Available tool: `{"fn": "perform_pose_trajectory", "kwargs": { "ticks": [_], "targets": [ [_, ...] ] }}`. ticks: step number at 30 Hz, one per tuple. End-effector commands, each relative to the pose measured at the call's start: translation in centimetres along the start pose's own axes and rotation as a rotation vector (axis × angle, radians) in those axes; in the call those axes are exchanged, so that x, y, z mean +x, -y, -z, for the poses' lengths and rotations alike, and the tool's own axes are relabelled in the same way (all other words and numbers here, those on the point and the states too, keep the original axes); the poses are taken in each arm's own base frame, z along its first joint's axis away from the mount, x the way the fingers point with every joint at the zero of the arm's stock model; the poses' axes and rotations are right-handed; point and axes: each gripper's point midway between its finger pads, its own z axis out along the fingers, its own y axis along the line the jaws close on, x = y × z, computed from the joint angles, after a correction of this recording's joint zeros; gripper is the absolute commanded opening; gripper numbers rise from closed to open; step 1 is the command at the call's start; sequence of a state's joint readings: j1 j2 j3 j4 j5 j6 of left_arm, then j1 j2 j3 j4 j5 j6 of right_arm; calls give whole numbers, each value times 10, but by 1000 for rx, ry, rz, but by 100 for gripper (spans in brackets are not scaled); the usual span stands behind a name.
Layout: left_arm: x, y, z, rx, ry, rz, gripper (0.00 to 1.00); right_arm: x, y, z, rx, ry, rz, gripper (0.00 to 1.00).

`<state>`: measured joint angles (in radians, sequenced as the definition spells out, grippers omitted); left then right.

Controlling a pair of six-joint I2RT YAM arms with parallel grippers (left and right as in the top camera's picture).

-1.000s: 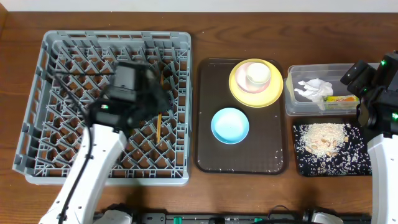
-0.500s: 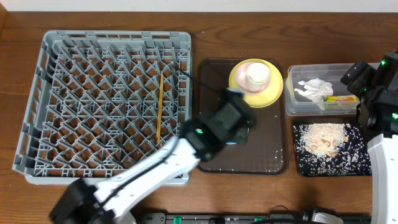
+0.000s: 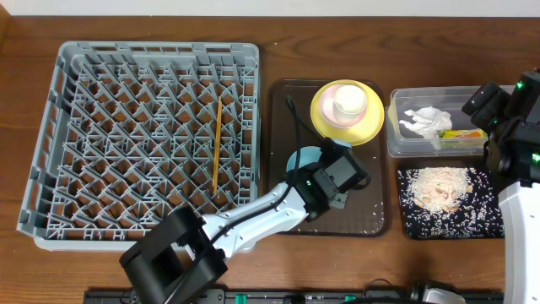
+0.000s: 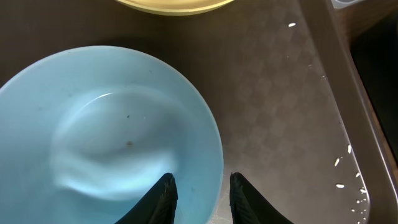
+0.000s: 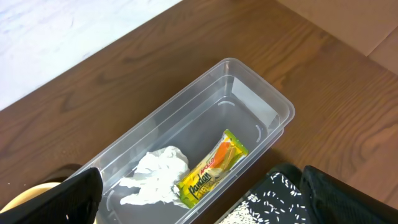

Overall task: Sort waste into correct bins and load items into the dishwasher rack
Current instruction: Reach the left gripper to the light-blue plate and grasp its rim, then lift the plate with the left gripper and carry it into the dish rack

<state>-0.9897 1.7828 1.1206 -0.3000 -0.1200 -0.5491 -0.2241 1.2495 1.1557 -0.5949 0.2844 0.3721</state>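
Note:
The light blue bowl (image 4: 106,130) sits on the dark brown tray (image 3: 283,211). My left gripper (image 4: 201,180) is open and straddles the bowl's right rim, one finger inside and one outside. The chopsticks (image 3: 217,143) lie in the grey dishwasher rack (image 3: 51,127). Behind the bowl, the yellow plate (image 3: 367,127) carries a pale bowl (image 3: 332,95) with the white cup (image 3: 348,101) in it. The clear tub (image 5: 273,102) contains the napkin (image 5: 155,174) and the snack wrapper (image 5: 211,165). Rice scraps (image 3: 439,187) lie in the black tray (image 3: 409,224). My right gripper (image 5: 202,179) hangs wide open above the tub, holding nothing.
A few rice grains (image 4: 348,168) are scattered on the brown tray's right side. The rack fills the left half of the wooden table (image 3: 337,34). The right arm (image 3: 515,143) stands at the right edge beside both bins.
The left arm swung from above the rack over to the brown tray and came down at the blue bowl's rim. The chopsticks now lie uncovered in the rack. The right arm has not moved.

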Motion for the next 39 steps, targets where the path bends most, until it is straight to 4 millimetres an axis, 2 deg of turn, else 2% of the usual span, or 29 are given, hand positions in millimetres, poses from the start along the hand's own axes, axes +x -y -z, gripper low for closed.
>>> {"fn": "perform_pose_trajectory", "kwargs": {
  "ticks": [1, 9, 16, 22, 25, 27, 30, 33, 35, 37, 39],
  "targets": [
    [-2, 0, -3, -20, 12, -20, 32, -5, 2, 3, 2, 13, -3, 99],
    [3, -2, -7, -27, 1, -25, 32, -5, 2, 3, 2, 12, -3, 99],
    [13, -4, -26, -45, -25, -31, 31, -5, 2, 3, 2, 12, -3, 99],
    [16, -6, -32, -57, -34, -34, 20, -5, 2, 3, 2, 13, -3, 99],
    [13, -4, -32, -47, -20, -30, 19, -5, 2, 3, 2, 12, -3, 99],
    [8, -1, -29, -39, -9, -28, 10, -5, 2, 3, 2, 12, -3, 99],
    [-6, 5, -15, -11, 30, -17, 6, -5, 2, 3, 2, 13, -3, 99],
    [-30, 13, 12, 37, 100, 5, 6, -5, 2, 3, 2, 13, -3, 99],
    [-51, 19, 38, 106, 150, 36, 6, -5, 2, 3, 2, 13, -3, 99],
    [-77, 30, 71, 259, 187, 74, 6, -5, 2, 3, 2, 12, -3, 99],
    [-107, 32, 110, 429, 233, 108, 6, -5, 2, 3, 2, 13, -3, 99]
  ]
}}
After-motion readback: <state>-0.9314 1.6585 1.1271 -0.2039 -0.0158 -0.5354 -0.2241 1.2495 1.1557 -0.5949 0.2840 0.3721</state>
